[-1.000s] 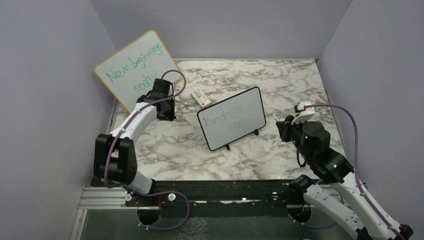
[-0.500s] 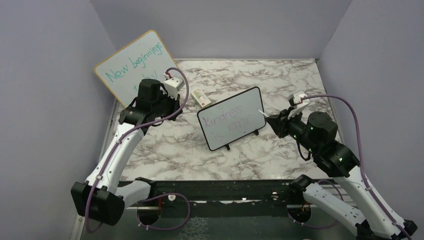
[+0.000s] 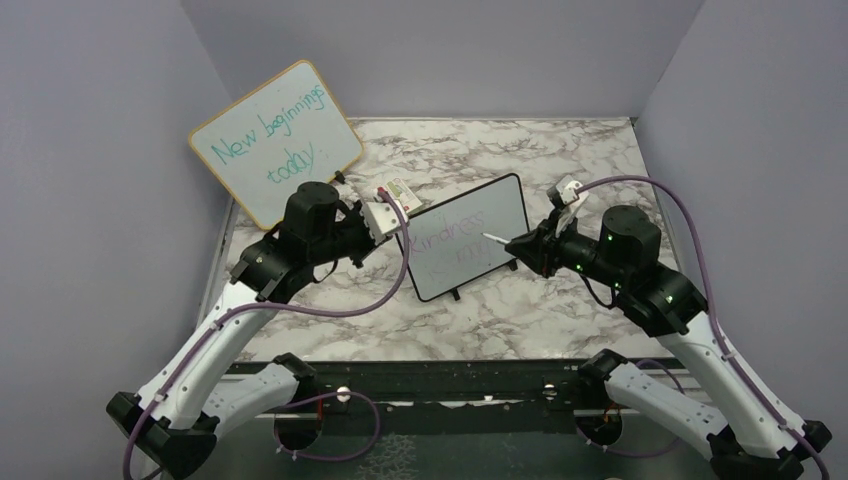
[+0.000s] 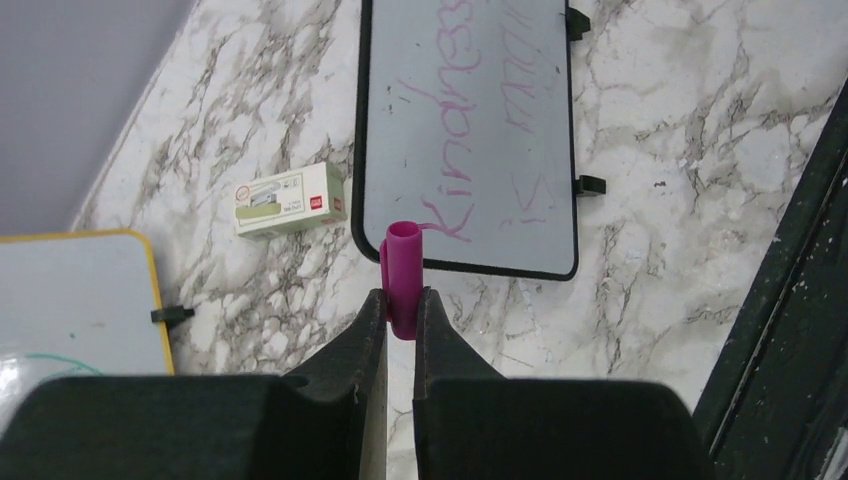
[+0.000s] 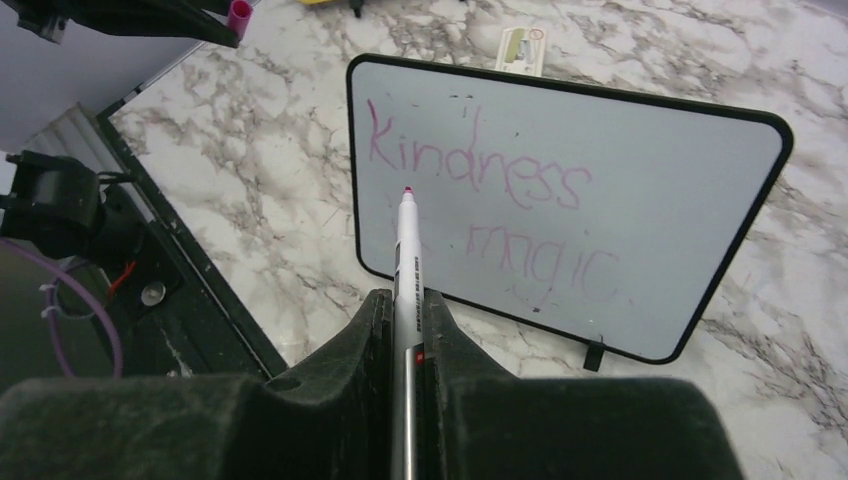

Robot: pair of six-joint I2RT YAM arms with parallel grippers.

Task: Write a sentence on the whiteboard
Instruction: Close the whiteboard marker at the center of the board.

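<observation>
Marble worktop (image 3: 560, 160) holds the whiteboard (image 3: 450, 270), a small box (image 4: 290, 198) just behind it; left gripper (image 4: 401, 300) pinches a cap (image 4: 403, 255), right gripper (image 5: 407, 300) a marker (image 5: 407, 235).

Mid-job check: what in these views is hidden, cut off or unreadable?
1. Right wrist view: the marker covers the start of the second line of the sentence on the whiteboard; tip contact is unclear.
2. Top view: the left hand, holding the cap, covers the whiteboard's upper left corner.
3. Left wrist view: the top edge cuts off the whiteboard's far end; print on the small box is too small.
</observation>
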